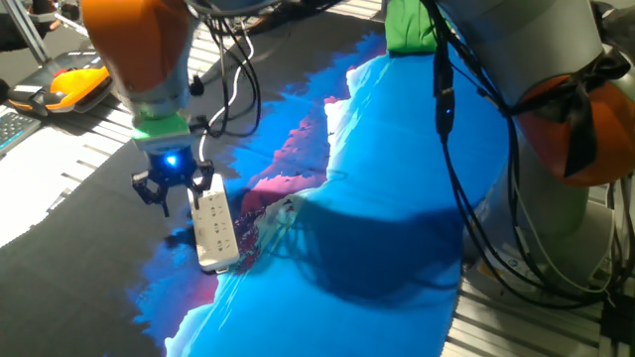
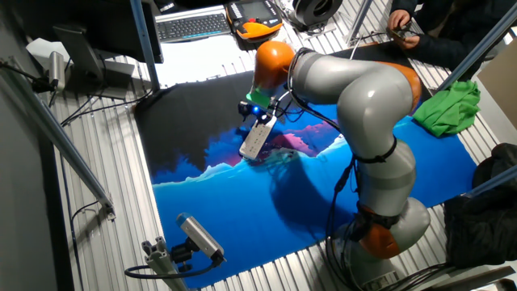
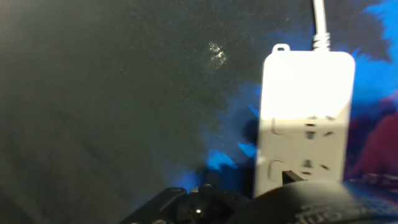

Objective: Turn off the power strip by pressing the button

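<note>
The arm (image 2: pixel 355 89), grey with orange joints, bends over the table from one side and reaches down to the printed cloth (image 1: pixel 397 218), a large sheet of bright blue with pink patches and a wide black area; a green cloth (image 2: pixel 448 109) lies bunched at the far edge of the sheet; the power strip (image 1: pixel 214 231) lies flat on the cloth where the black meets the blue and pink, its dark socket holes facing up, its thin white cord (image 3: pixel 319 25) running off from one short end; the gripper (image 1: pixel 174 188), with a blue light glowing just above it, hangs at the end of the strip nearer the cord, its dark fingers low and right beside the white bar; they stand apart, but whether they touch it cannot be told, since the hand view shows only blurred dark parts along its lower edge.
</note>
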Motion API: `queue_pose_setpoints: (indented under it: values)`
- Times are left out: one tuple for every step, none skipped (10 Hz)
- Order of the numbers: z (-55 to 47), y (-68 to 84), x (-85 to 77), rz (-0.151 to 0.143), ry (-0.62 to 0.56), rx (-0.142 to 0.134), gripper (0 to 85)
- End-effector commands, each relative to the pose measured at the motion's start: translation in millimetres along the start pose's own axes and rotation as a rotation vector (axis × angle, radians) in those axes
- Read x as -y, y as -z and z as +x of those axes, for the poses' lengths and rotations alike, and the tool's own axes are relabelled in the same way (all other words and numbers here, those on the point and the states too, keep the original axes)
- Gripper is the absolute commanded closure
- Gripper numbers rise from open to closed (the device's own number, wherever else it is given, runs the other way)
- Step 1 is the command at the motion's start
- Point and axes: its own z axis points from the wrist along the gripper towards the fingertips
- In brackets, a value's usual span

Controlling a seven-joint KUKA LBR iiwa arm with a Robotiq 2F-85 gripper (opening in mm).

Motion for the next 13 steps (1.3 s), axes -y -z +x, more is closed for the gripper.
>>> queue_pose_setpoints:
  values:
    - [0.3,19.9,4.0,0.009,0.034,-0.005,34.0]
    - [-1.7,33.3,11.4,0.014,0.075,-0.006,34.0]
    - [-3.6,48.0,18.8,0.022,0.125,-0.014,51.0]
    - [-4.0,61.8,26.1,0.037,0.171,-0.014,51.0]
    - [-4.4,75.5,32.6,0.057,0.215,-0.007,68.0]
    - [-7.0,90.4,39.6,0.089,0.274,0.0,85.0]
    - [-14.6,113.2,52.0,0.115,0.378,0.007,85.0]
    - [-20.4,130.9,62.4,0.12,0.426,-0.017,85.0]
    - [-26.2,146.6,72.6,0.131,0.472,-0.032,85.0]
    - [-31.1,160.3,84.1,0.135,0.513,-0.041,85.0]
    - [-35.1,171.7,97.0,0.129,0.542,-0.041,85.0]
    - [-36.1,175.5,103.1,0.115,0.546,-0.035,85.0]
    - [-36.2,175.3,103.1,0.112,0.542,-0.031,85.0]
